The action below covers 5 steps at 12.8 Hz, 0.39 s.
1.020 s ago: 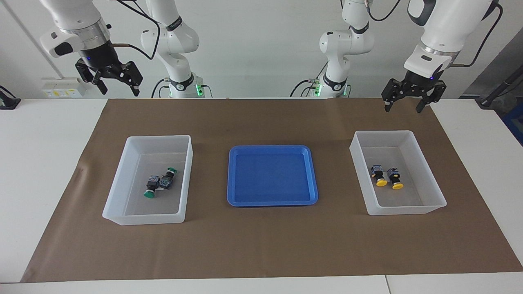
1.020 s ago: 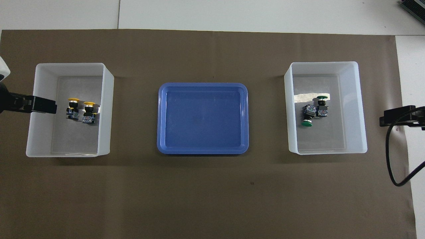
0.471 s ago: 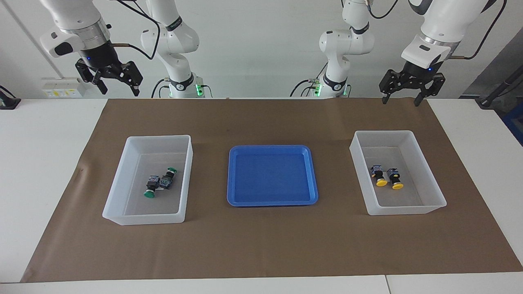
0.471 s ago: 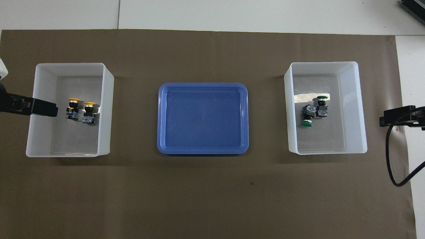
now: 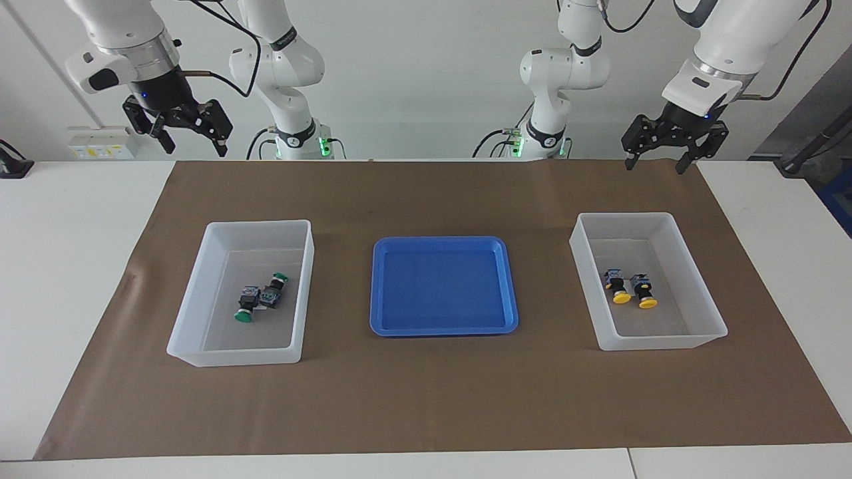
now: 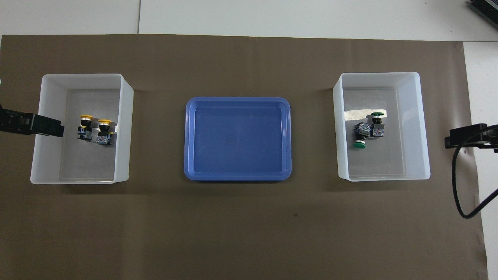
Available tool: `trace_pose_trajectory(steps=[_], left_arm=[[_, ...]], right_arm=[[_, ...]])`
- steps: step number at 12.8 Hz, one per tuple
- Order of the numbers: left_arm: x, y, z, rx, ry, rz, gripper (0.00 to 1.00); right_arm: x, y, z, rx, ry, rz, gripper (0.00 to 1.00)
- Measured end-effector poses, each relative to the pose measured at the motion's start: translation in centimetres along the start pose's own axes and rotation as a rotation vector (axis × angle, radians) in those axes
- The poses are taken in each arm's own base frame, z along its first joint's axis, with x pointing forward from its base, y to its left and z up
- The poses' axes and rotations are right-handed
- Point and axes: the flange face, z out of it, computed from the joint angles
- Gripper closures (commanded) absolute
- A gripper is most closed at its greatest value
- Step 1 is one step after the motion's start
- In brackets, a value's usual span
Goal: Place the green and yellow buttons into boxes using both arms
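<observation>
In the facing view we see the left gripper [image 5: 655,161] up in the air over the mat's edge at the robots' end, its fingers spread and holding nothing. Compared with a second ago it has risen and drawn back from the box [image 5: 692,336] at the left arm's end of the table, and its wrist now tilts a little more. Well below those fingers, the two yellow buttons [image 5: 630,288] lie side by side on that box's floor, caps pointing away from the robots. The right gripper [image 5: 193,141] hangs high, short of the mat's edge at the robots' end, fingers likewise apart and empty, and it has not moved over that second. The two green buttons [image 5: 261,299] lie touching each other in the other box [image 5: 200,319], well below and clear of its fingertips. The blue tray [image 5: 377,293] between the boxes holds nothing.

In the overhead view only a tip of the left gripper [image 6: 35,125] shows, overlapping the outer wall of its box [image 6: 124,128]; it has slid back toward the frame's edge since the earlier pictures. The yellow buttons [image 6: 95,128] sit just inward of that tip, though the facing view tells us it is far above them. The right gripper [image 6: 467,137] shows outside its box [image 6: 424,128], unchanged, with the green buttons [image 6: 369,130] lying inside.

We judge the sorting done: all four buttons are boxed by colour, and the left arm's retreat reads as a return to rest.
</observation>
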Motion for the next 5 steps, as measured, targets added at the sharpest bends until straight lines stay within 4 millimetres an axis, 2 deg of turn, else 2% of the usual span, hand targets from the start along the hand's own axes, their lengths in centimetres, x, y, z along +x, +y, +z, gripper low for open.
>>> trace_pose_trajectory(steps=[5], left_arm=[[-0.27, -0.61, 0.46, -0.003, -0.034, -0.012, 0.0]], right_arm=[[0.0, 0.0, 0.0, 0.0, 0.0, 0.0, 0.0]])
